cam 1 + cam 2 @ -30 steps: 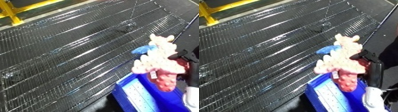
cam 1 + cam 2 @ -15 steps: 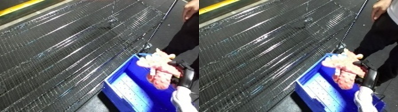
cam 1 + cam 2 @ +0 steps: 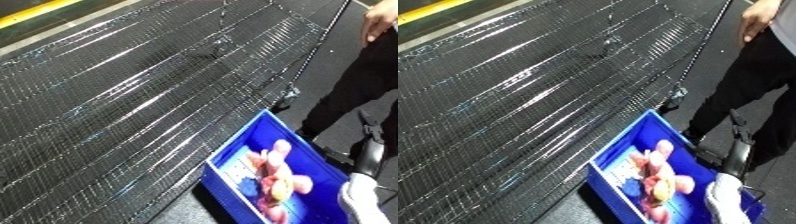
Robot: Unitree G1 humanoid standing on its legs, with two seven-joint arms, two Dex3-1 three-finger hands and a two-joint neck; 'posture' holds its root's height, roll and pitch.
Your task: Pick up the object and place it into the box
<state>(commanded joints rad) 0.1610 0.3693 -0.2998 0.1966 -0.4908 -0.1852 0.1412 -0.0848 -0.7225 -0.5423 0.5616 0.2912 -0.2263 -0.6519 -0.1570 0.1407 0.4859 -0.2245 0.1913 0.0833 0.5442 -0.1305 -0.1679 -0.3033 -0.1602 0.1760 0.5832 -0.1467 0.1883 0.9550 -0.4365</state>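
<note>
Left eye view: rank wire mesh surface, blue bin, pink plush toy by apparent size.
1. wire mesh surface
2. blue bin, partly cut off by the view's edge
3. pink plush toy, lying inside the bin

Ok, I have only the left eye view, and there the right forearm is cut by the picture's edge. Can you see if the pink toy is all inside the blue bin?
Observer: Yes. In the right eye view the pink toy lies wholly inside the blue bin. The bin's right rim shows beyond the white forearm, where your view ends.
Operator: And the right hand, is it on the toy?
Observer: No. The right eye view shows the forearm beside the toy and not on it. The dark right hand points away past the bin's far rim, clear of the toy. I cannot tell its state.
</note>
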